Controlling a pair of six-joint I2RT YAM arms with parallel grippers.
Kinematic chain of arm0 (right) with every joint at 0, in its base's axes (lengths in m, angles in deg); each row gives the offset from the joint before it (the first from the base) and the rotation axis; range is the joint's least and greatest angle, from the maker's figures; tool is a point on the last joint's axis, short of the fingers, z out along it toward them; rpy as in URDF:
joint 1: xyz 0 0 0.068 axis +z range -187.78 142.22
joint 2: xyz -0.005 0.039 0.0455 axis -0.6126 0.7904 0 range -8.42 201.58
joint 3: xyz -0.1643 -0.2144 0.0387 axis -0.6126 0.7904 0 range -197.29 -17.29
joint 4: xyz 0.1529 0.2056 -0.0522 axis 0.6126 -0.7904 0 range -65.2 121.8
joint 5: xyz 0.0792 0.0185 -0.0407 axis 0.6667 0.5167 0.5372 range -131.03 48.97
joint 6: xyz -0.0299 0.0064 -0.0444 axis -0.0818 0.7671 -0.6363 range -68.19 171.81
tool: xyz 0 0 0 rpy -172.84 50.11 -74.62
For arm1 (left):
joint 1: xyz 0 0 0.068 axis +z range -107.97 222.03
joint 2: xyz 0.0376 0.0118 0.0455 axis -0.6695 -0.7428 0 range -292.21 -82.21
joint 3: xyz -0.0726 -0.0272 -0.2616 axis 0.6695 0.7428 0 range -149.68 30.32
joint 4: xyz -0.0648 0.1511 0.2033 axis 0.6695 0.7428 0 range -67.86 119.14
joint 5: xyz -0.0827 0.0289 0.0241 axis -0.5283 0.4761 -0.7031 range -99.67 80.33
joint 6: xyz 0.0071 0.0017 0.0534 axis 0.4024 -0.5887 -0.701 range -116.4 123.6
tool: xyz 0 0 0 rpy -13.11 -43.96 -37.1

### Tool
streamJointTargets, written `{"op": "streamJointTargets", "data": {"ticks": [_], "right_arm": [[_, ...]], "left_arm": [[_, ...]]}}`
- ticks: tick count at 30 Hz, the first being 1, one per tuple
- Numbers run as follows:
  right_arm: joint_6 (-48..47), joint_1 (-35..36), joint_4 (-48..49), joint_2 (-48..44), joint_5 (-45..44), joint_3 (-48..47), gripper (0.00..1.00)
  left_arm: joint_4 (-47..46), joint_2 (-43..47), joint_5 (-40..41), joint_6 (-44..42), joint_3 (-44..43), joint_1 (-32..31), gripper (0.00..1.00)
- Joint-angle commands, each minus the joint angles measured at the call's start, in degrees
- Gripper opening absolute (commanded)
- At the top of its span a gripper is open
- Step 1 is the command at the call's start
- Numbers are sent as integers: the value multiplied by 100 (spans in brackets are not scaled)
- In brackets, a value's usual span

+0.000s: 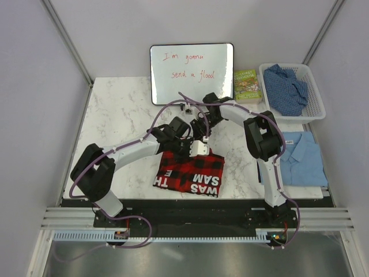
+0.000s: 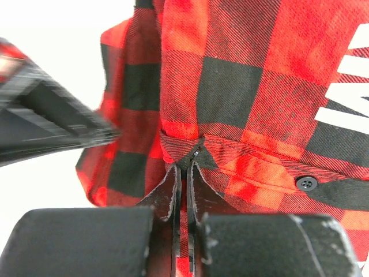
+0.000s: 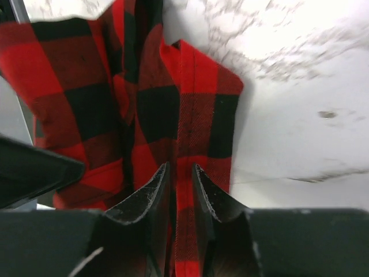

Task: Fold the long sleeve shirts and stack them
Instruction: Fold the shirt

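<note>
Top external view gives me the red-and-black checked flannel shirt with white lettering [image 1: 190, 173], bunched at the near middle of the white marble surface [image 1: 115, 115], with both arms bent over its far edge. On my left wrist feed, the left claw [image 2: 184, 164] is clamped tight on a pinched fold of that flannel, near a black button [image 2: 307, 183]. On the right wrist feed, the right claw [image 3: 180, 166] has its fingers drawn close with a strip of the same flannel between them, not yet gripped. Off to the right, the plain light blue collared shirt [image 1: 300, 156] lies folded flat by the surface's edge. Farther back, the darker blue speckled shirt [image 1: 285, 86] sits crumpled in a white plastic basket [image 1: 314, 86]. A green book [image 1: 248, 85] lies just beside the basket, and a whiteboard with red handwriting [image 1: 192, 72] stands at the back.
</note>
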Motion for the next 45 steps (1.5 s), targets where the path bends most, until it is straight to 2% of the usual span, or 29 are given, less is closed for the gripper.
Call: {"op": "streamJointTargets", "data": {"ticks": [1,6,10,18,20,21,23,28,30,32,33,35,38,40,45], "right_arm": [[-388,63,-205,131,29,227,27],[-502,63,-266,140,3,219,22],[-555,63,-319,131,56,184,21],[-626,63,-380,140,21,166,19],[-634,54,-381,149,-32,131,20],[-626,28,-380,149,-93,87,21],[-599,2,-380,193,-190,-88,23],[-617,-226,-459,219,-778,-947,35],[-547,-402,-495,211,-936,-1439,38],[-424,-534,-530,167,-1156,-1749,47],[-345,-683,-556,79,-1192,-1959,48],[-213,-824,-591,-122,-1157,-1988,55],[-142,-974,-793,-842,-877,-1427,57],[-133,-983,-811,-1563,-675,-506,56],[-229,-913,-995,-2565,-129,1348,39]], "left_arm": [[-72,67,125,-308,-488,44,2],[-2,-153,152,-458,-927,193,2],[-63,-373,178,-634,-1164,299,2],[-353,-742,310,-739,-1183,369,2],[-388,-751,266,-661,-1130,369,8],[-406,-743,249,-626,-1130,369,20],[-389,-646,213,-468,-1165,369,29],[-64,90,99,-2,-1244,387,54],[373,233,-6,261,-1332,535,56],[613,338,-190,525,-1420,703,60],[848,339,-252,718,-1438,904,61],[965,234,-437,973,-1455,1133,61],[1176,-160,-761,1570,-1622,1564,62],[1185,-398,-850,1905,-1788,1775,63],[1246,-1285,-1210,2310,-2403,1978,64]]}}
